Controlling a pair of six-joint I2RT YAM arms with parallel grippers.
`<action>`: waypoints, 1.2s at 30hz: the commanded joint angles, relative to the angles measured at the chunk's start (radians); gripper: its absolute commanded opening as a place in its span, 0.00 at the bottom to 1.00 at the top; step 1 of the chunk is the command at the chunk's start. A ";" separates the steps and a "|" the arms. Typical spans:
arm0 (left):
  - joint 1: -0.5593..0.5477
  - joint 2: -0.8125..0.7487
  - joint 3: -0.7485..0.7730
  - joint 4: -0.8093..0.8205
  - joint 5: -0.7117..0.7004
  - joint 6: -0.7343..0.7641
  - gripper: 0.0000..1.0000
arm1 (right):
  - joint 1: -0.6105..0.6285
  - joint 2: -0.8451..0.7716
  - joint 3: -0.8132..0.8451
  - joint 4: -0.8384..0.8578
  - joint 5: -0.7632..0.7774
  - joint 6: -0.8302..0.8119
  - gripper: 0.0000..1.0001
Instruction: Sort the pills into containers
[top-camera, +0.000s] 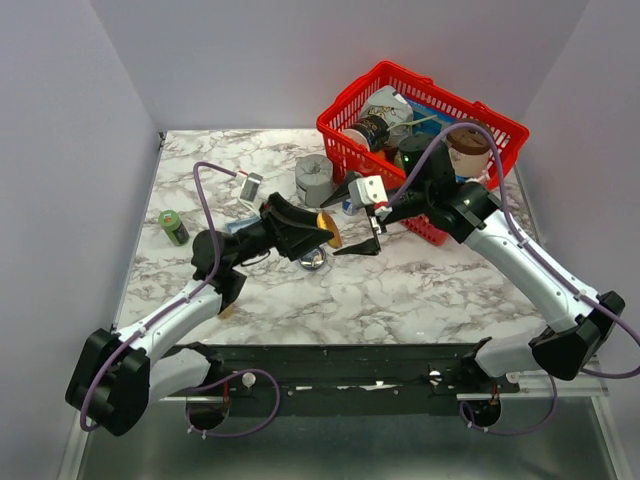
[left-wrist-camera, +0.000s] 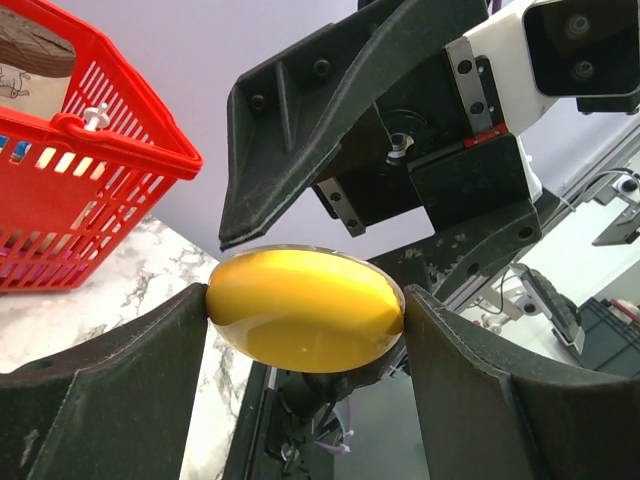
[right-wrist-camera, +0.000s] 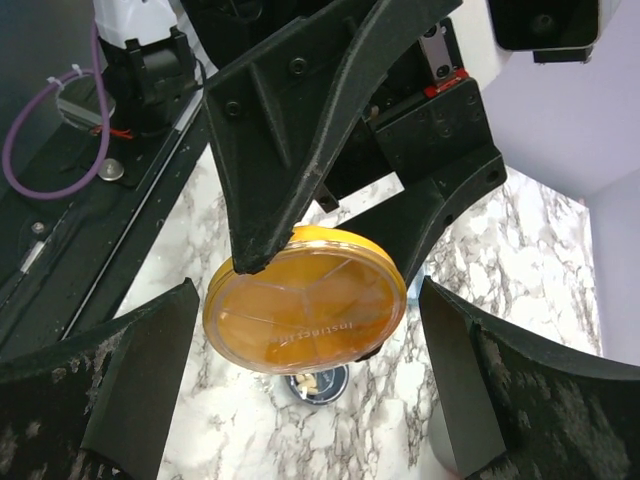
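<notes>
My left gripper (top-camera: 318, 232) is shut on the translucent orange dish (top-camera: 328, 229) and holds it on edge above the table. In the left wrist view the dish (left-wrist-camera: 305, 310) is clamped between both fingers of that gripper (left-wrist-camera: 305, 300). My right gripper (top-camera: 342, 226) faces it, open, with one fingertip on each side of the dish and neither touching. In the right wrist view the dish (right-wrist-camera: 305, 300) shows a clear divided lid between the open fingers of the right gripper (right-wrist-camera: 308, 290). The silvery dish (right-wrist-camera: 318, 383) lies on the table below and holds a few pale pills (right-wrist-camera: 310, 380). It also shows in the top view (top-camera: 313, 260).
A red plastic basket (top-camera: 420, 130) full of items stands at the back right. A grey squat cylinder (top-camera: 315, 178) stands left of it. A green can (top-camera: 174, 227) and a small white object (top-camera: 250, 187) lie at the left.
</notes>
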 joint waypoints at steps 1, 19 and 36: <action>0.003 0.001 0.029 0.064 0.003 -0.016 0.24 | 0.008 0.006 0.069 -0.040 0.006 -0.042 1.00; 0.005 0.040 0.053 0.151 0.059 -0.092 0.24 | 0.031 0.044 0.089 -0.110 -0.007 -0.124 0.99; 0.025 0.033 0.033 0.186 0.057 -0.131 0.24 | 0.027 0.018 0.105 -0.113 -0.102 -0.086 0.54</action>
